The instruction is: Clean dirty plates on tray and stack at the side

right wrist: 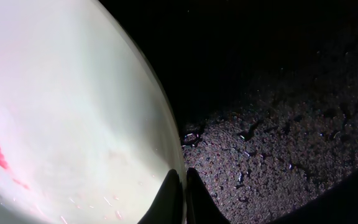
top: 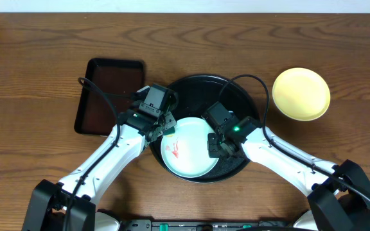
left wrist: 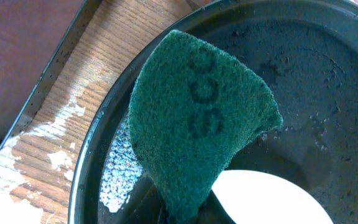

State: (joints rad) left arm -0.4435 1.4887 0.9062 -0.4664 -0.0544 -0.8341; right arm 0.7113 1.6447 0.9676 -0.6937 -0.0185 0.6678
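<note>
Yellow plate (top: 301, 94) lies on the tabletop right of the black tray (top: 191, 82) and looks clean; I count it done. The pale blue-white plate (top: 188, 154) is in the tray, its red smear (top: 174, 150) not yet scrubbed. Left end effector (top: 165, 127) clamps a green scouring pad (left wrist: 197, 118). Right end effector (right wrist: 182, 196) is narrow, apparently pinching that plate's rim.

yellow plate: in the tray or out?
Out. The yellow plate sits on the table, right of the black tray, clear of its rim.

- A green scouring pad (left wrist: 194, 112), printed with dark marks, is seen held by its narrow lower end.
- The rim of the wet black tray (left wrist: 98, 162) is overlapped by it.
- A pale plate (left wrist: 272, 202) is seen inside the tray.
- The wooden bench (left wrist: 73, 93) is seen at left.
</note>
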